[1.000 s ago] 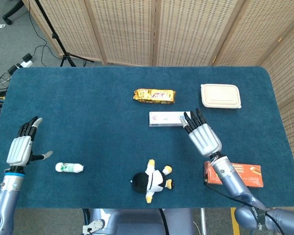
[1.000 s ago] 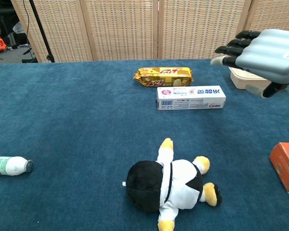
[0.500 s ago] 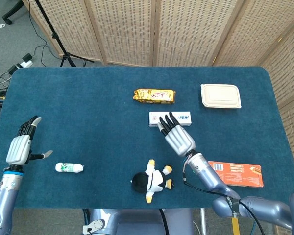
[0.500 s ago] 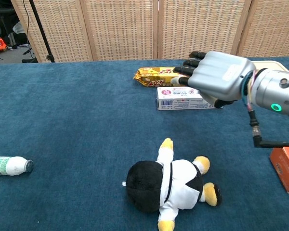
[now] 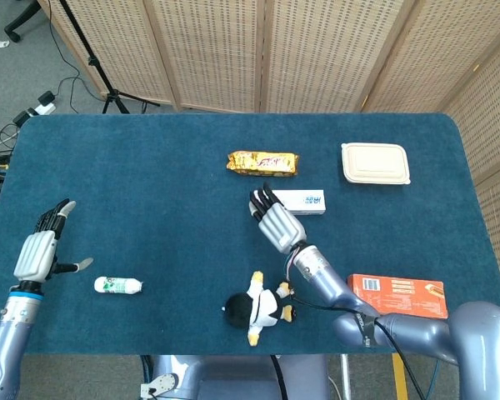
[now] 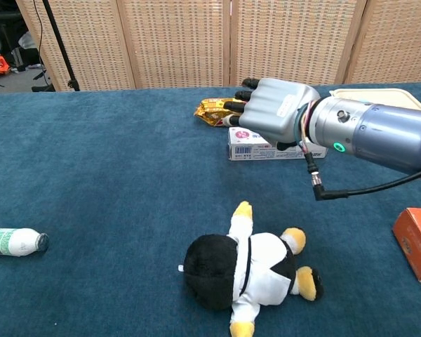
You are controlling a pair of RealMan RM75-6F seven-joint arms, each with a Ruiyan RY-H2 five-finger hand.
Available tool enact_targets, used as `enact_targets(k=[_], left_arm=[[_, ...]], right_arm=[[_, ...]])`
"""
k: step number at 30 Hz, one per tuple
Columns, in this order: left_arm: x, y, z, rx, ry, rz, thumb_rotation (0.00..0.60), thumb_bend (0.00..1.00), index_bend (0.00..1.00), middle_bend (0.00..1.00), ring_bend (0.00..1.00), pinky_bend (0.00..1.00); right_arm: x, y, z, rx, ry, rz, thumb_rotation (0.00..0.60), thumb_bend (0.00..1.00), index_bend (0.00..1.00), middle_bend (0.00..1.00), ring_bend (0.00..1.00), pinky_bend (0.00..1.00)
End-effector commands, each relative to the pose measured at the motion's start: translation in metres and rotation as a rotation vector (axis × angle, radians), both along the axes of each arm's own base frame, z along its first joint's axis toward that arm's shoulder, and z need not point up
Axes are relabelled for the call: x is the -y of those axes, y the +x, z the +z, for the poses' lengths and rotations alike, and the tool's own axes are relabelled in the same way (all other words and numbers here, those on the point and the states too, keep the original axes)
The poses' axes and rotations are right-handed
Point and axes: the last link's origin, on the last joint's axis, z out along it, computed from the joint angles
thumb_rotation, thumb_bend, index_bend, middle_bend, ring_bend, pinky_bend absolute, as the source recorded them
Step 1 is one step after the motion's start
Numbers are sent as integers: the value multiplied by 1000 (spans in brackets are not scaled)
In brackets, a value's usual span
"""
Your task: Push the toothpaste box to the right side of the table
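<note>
The white toothpaste box [image 5: 307,201] [image 6: 251,150] lies near the table's middle, just in front of a gold snack bar [image 5: 263,162] [image 6: 212,110]. My right hand [image 5: 275,221] [image 6: 274,112] is over the box's left end, fingers stretched out and holding nothing. It hides the left part of the box in the head view and the top middle in the chest view. Whether it touches the box I cannot tell. My left hand [image 5: 37,250] hovers open at the table's left edge, far from the box.
A beige lunch box [image 5: 375,162] [image 6: 375,93] sits at the back right and an orange box [image 5: 397,295] [image 6: 417,242] at the front right. A plush penguin [image 5: 258,307] [image 6: 249,270] lies front centre, and a small bottle [image 5: 117,285] [image 6: 10,241] front left.
My right hand has swept leftward from the box's right end to its left end. The toothpaste box has not visibly moved. The left hand is almost unchanged.
</note>
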Motion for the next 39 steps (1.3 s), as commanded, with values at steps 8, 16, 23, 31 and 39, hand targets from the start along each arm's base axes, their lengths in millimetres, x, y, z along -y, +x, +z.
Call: enact_targets(k=[8,16,23,31,39], left_arm=[[-4,-3,-1,9,-7,17,600,0,0,0,0,0],[-5,-5,-2,15,-18,21,600,0,0,0,0,0],[-5,-5,-3,16,-21,21,600,0,0,0,0,0],[-6,-6,-4,20,-28,27,600,0,0,0,0,0],[-6,-6,-6,19,-39,28,600,0,0,0,0,0]], right_arm=[[11,7,-17,-11,20,-22,600,896,84,0,0,0],[14,11,-31,-14,45,-20,600,892,84,0,0,0],[16,14,-38,-8,59,-19,600,892,84,0,0,0],[20,20,-47,-9,74,-9,600,894,84,0,0,0],[28,23,-55,-10,77,-15,600,895,85,0,0,0]])
